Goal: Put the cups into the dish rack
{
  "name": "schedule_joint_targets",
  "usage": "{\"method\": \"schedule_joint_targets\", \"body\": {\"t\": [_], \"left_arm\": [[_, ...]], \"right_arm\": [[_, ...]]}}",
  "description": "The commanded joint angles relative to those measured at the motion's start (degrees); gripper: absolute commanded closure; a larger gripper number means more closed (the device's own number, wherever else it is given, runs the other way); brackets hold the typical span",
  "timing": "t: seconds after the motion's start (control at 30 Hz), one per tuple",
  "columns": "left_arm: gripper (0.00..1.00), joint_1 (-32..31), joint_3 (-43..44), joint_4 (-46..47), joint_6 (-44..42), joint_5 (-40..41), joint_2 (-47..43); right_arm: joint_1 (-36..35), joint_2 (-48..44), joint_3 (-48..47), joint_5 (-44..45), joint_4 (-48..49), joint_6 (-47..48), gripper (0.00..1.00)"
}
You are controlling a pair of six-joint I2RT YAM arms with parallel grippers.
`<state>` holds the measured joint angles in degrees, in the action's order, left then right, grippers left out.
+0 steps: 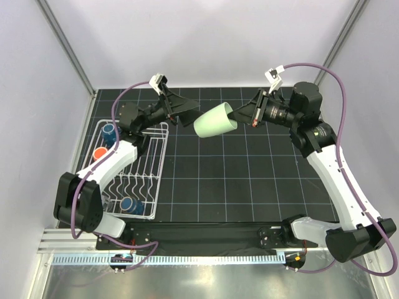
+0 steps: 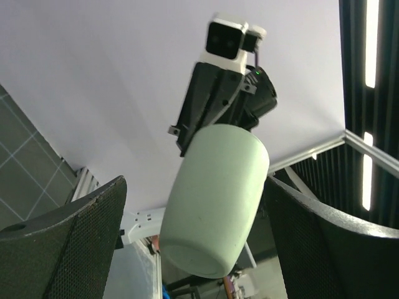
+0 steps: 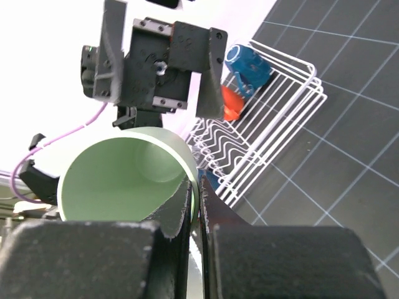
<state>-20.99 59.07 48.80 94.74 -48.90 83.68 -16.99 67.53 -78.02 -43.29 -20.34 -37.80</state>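
On mat [image 1: 249, 187], rack [image 1: 159, 163] lies far L; R gripper [image 1: 240, 115] pinches rim of, & L gripper [image 1: 185, 111], jaws spread, faces base of, green tumbler [image 1: 215, 122], held sideways in mid-air over mat's far middle; orange mug [image 1: 100, 153], blue mug [image 1: 109, 131] + 2nd blue mug [image 1: 131, 204] sit in rack.

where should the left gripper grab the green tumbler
Take the pale green tumbler around its body near the closed base, coming from the left. It hangs tilted in the air, base toward the open left gripper, while the right gripper pinches the rim.
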Motion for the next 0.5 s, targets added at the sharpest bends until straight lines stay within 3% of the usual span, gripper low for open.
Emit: {"method": "schedule_joint_targets", "body": {"t": [0.0, 0.47], "left_arm": [[0.12, -1.0, 0.3, 10.7, 3.1, -3.8, -1.7], [0.11, -2.7, 1.1, 10.8, 4.5, -6.8, -2.8]], "right_arm": [[0.7, -1.3, 1.2, -3.5, 8.6, -5.3, 0.96], [1.5, -2.5, 6.1, -1.5, 18.7, -14.5, 0.96]]}}
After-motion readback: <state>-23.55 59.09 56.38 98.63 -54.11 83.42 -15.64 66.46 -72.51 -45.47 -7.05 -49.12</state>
